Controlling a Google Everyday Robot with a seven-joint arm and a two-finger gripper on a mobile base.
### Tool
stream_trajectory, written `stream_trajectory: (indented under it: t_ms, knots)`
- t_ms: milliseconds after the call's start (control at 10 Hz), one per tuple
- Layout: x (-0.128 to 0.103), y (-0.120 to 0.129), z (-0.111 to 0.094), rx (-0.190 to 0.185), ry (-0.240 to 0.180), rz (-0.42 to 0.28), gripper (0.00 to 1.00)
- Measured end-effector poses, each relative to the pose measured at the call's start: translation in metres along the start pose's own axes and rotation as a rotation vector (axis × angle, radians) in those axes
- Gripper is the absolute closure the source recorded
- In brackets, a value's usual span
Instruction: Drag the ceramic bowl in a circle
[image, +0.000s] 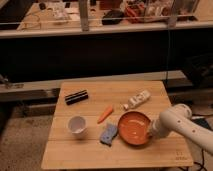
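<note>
The ceramic bowl (133, 128) is a wide, shallow, orange-red glossy dish lying on the wooden table (90, 150), right of centre near the front. Its left rim lies close to or against a blue sponge (109, 133). My gripper (150, 133) comes in from the right on a white arm (182, 125) and sits at the bowl's right rim. The gripper's tip is hidden behind the rim and the arm.
A small white cup (76, 125) stands at the front left. A carrot (105, 114) lies just left of the bowl's far edge. A white tube (137, 100) lies behind the bowl. A black box (76, 96) lies at the back left. The table's right edge (176, 120) is near the arm.
</note>
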Motion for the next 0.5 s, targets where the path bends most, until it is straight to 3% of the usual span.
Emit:
stream_trajectory:
  t_ms: [300,500]
  knots:
    - [-0.028,-0.023,0.008,-0.038,-0.010,-0.068,1.00]
    - [-0.040,-0.016,0.008,-0.069,-0.016,-0.088,1.00]
